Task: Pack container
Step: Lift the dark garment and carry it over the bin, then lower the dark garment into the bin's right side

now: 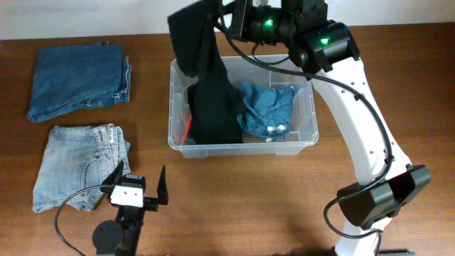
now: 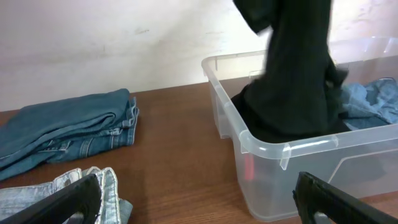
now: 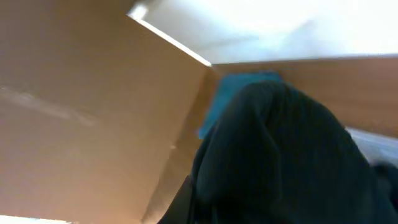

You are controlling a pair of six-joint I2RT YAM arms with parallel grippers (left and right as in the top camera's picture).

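The black garment (image 1: 206, 82), closest to the lens, is dangling from the right gripper (image 1: 226, 23), pinched tight on its top so the tail is pooling inside the clear container (image 1: 307, 134) at mid-table, while the left gripper (image 1: 142, 171) is waiting with jaws spread wide by the folded jeans (image 1: 75, 167).

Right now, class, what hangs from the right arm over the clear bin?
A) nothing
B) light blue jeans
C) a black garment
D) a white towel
C: a black garment hangs from the right arm down into the container, while the dark jeans and light jeans lie on the table.
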